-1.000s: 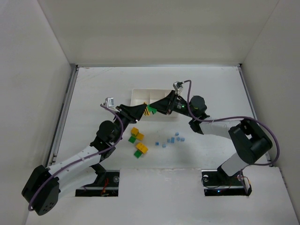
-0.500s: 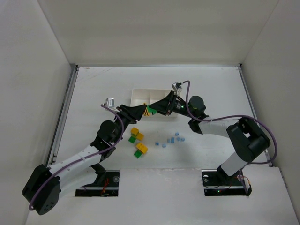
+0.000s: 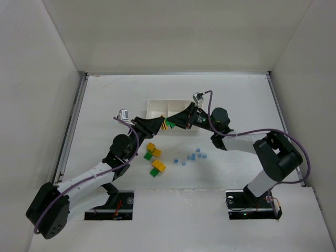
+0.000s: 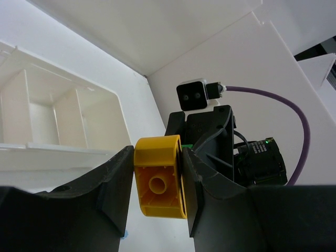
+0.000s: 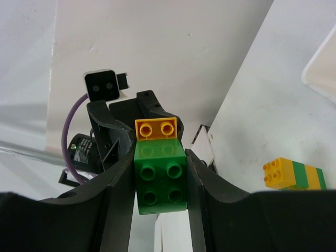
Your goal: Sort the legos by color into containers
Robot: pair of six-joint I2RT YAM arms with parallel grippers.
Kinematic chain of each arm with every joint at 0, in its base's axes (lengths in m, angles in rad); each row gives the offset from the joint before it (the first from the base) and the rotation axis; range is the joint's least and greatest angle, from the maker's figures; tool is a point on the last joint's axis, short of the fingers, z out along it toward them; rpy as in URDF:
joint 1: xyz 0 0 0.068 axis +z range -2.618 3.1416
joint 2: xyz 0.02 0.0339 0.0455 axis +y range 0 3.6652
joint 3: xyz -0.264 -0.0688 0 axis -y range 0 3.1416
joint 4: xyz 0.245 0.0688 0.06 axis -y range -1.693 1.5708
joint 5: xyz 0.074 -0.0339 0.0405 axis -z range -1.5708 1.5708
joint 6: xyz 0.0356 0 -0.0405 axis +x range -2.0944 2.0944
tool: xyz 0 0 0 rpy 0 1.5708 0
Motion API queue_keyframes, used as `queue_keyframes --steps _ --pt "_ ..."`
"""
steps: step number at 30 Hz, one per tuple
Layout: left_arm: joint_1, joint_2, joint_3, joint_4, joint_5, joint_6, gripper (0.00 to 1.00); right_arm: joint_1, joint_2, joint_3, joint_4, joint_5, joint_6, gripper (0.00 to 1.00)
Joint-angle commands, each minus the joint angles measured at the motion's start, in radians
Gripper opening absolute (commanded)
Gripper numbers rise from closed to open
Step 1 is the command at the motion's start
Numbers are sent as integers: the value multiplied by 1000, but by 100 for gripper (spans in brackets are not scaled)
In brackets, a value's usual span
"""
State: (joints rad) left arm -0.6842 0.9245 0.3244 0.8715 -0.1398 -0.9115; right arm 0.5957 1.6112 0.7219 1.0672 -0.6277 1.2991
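My right gripper (image 3: 172, 124) blocks my left gripper (image 3: 164, 125) dead ahead, with only the yellow-green lego pair (image 3: 168, 124) between our tips. The tray (image 3: 157, 102) crowds the left one's left side. Rightward there is room, with just loose legos (image 3: 153, 150) below.

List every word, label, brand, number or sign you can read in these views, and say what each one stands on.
No text can be read in any view.
The yellow brick and the green brick show plain studs and a hollow underside, with no lettering.
The white tray is unmarked.
The arm base plates show small coloured specks, too small to tell whether any is lettering.
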Motion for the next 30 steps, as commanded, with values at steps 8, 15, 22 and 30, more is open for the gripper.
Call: queue_keyframes --steps 8,15,22,30 --pt "41 -35 -27 8 11 2 12 -84 -63 -64 160 -10 23 26" --pt "70 -59 -35 -23 12 3 10 -122 -63 -81 211 -23 55 26" --pt "142 31 47 -51 -13 54 11 -153 -71 -102 183 -10 23 27" --pt "142 393 267 -88 -138 207 13 -147 -102 -108 -28 55 -148 27"
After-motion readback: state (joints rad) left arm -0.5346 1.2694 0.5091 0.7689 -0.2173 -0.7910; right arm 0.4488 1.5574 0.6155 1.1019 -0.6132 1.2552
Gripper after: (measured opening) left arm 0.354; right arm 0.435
